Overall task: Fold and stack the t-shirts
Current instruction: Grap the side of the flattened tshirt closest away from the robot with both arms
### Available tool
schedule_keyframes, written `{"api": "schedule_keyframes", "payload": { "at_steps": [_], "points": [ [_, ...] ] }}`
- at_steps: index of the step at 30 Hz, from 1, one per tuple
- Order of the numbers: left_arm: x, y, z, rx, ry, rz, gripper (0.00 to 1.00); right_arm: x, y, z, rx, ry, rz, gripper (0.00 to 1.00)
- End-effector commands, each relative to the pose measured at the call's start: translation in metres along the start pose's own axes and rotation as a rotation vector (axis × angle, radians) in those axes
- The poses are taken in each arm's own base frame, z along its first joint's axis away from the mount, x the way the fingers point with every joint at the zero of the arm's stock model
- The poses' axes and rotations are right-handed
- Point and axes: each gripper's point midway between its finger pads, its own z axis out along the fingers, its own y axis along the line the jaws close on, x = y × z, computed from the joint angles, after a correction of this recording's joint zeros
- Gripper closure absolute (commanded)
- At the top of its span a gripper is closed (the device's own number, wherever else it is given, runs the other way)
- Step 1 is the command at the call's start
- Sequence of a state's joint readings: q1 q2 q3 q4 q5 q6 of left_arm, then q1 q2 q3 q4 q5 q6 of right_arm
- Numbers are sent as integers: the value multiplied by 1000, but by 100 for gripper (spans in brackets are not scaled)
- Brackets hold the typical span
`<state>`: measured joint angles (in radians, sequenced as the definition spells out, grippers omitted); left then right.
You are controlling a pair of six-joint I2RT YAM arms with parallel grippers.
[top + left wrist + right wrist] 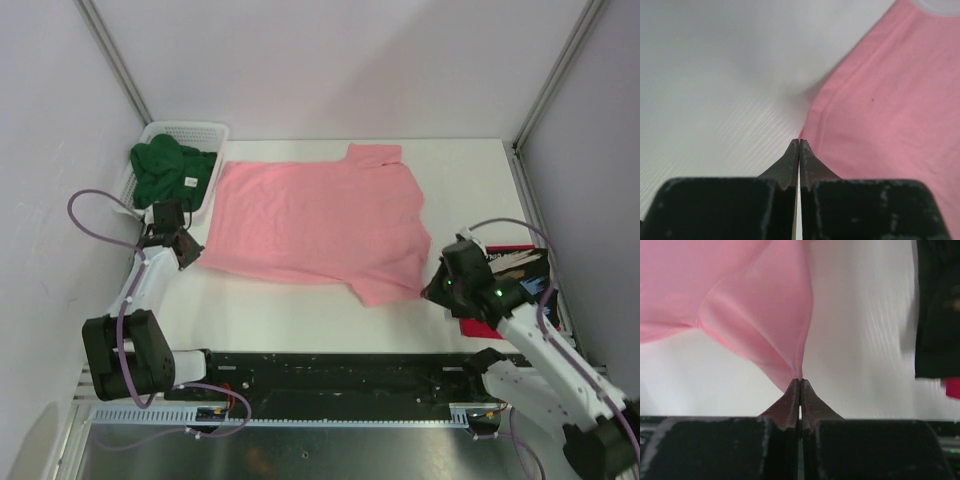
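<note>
Overhead, two wrist close-ups; common t-shirt (315,225)

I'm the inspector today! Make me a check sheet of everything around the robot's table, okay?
Surface: white table.
Job's things: pink t-shirt spread out; green t-shirt bunched in white basket; black t-shirt and red t-shirt piled at right.
Clutter: nothing seen.
Grippers: left gripper and right gripper each shut on a pink t-shirt corner.
Cables: purple cables loop at left and right.
Surroundings: pale walls, metal frame posts.
</note>
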<state>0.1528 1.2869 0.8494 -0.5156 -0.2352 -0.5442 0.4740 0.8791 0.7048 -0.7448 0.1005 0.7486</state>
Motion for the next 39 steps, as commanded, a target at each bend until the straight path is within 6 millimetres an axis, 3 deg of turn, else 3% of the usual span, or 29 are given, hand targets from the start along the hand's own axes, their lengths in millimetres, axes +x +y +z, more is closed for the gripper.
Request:
{"api": "schedule_keyframes", "payload": {
  "at_steps": [1,7,11,15,20,24,28,34,39],
  "points": [
    [3,13,-7,-37,-29,12,100,52,-33,-23,42,130,121,100],
    [24,27,-8,-72,3,-30,100,98,-39,-27,-34,249,226,100],
    [42,42,-12,-115,18,-66,100,100,-39,-34,-61,229,246,100],
    [45,42,-17,-104,0,-62,100,71,-21,-44,-104,152,215,100],
    [30,14,-21,-67,-25,10,100,12,12,-32,-44,54,76,100],
    [14,-16,-16,-54,-28,50,100,-46,32,-9,65,-46,-35,100],
    [4,-45,0,-59,-7,101,100,-84,43,32,134,-59,-88,100],
    [-3,-72,29,-91,19,152,100,-109,43,95,165,-14,-90,100],
    [-6,-74,38,-115,17,162,100,-121,43,116,182,-5,-92,100]
  ]
}}
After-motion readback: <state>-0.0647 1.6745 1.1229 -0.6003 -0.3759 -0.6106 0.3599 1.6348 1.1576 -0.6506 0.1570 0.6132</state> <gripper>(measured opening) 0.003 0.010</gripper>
